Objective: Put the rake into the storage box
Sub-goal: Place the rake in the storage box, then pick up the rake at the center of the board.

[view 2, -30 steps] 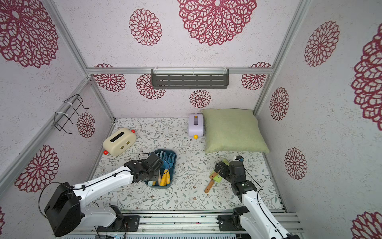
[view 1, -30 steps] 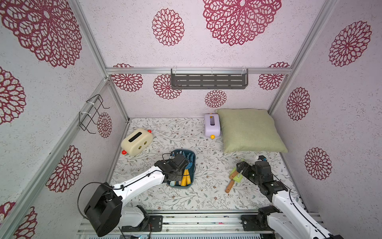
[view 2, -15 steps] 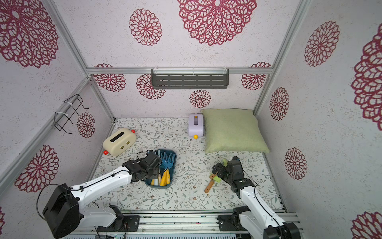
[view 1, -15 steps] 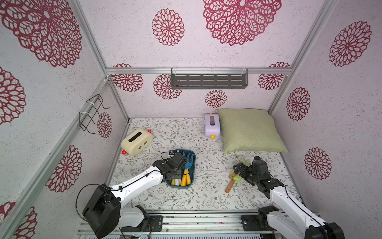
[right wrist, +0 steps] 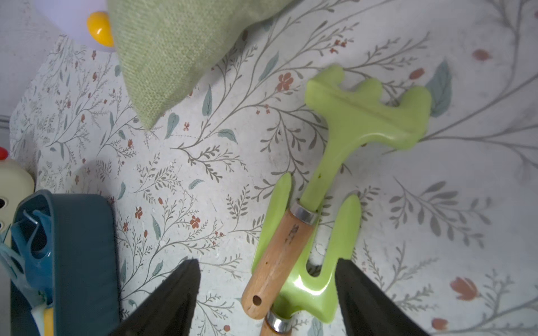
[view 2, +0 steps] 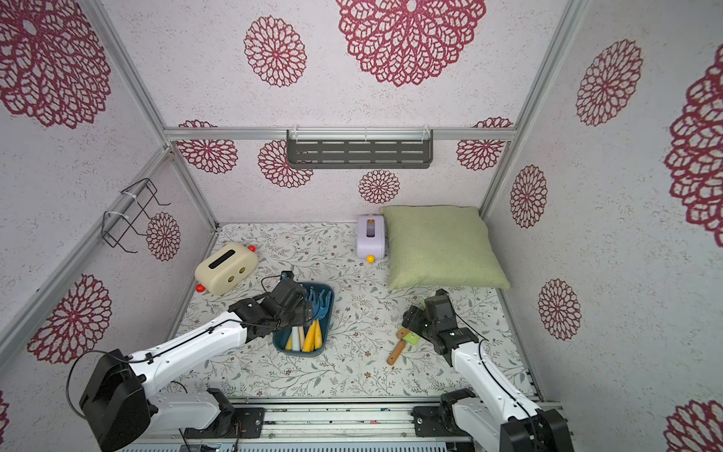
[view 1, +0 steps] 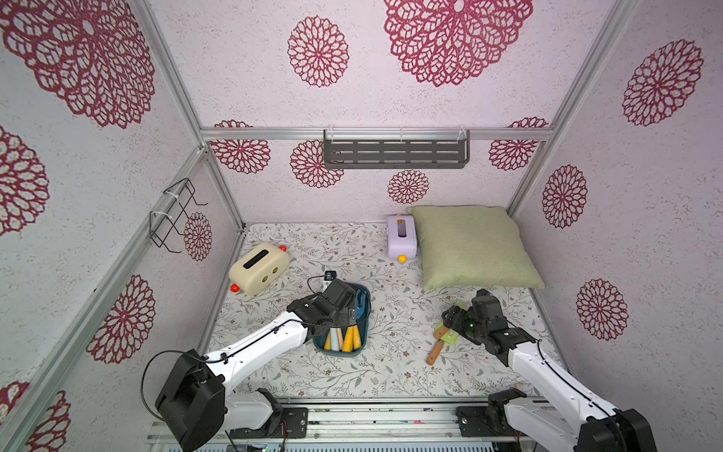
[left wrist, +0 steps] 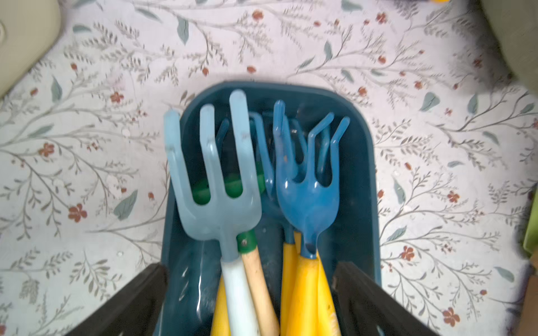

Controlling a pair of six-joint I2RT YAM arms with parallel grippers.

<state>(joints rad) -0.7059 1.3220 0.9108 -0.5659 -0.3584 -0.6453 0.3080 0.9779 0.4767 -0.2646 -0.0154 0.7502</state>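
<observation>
Pale-blue rake (left wrist: 215,203) lay inside the teal storage box (left wrist: 361,174), left end effector (left wrist: 250,264) spread wide, gripping nothing. At the box's three o'clock, right end effector (right wrist: 267,261) straddled a green rake (right wrist: 364,116), jaws apart.

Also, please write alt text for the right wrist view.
A green rake lies with its handle across a green fork on the floral mat, between the open jaws of the right gripper. The teal storage box is nearby.
</observation>
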